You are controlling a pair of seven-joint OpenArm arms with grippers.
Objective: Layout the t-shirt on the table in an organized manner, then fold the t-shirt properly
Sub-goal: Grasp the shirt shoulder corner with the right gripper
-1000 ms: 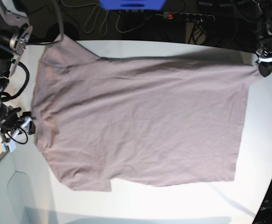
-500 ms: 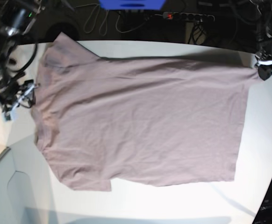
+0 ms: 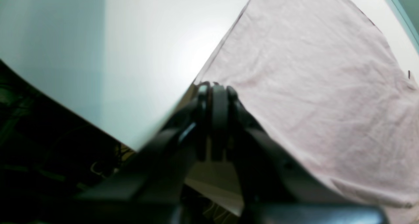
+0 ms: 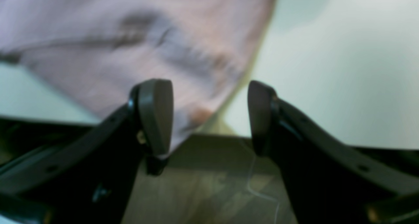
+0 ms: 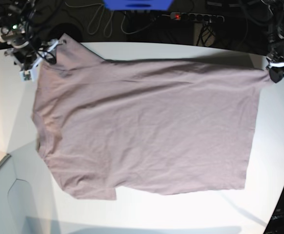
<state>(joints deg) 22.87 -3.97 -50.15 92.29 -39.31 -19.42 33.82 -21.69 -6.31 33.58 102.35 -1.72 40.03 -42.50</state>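
The table [image 5: 132, 214] carries the t-shirt [image 5: 147, 126], spread nearly flat across its centre. At 2 o'clock, your left gripper [image 5: 277, 72] is clenched on the hem corner; pulling further could drag the cloth off the edge. At 10 o'clock, your right gripper [image 5: 39, 53] hangs released over the sleeve; closing there may bunch fabric.

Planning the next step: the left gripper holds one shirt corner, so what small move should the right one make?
Probably close the right gripper on the far sleeve of the t-shirt: it is open at that edge, while the left gripper pins the hem corner.
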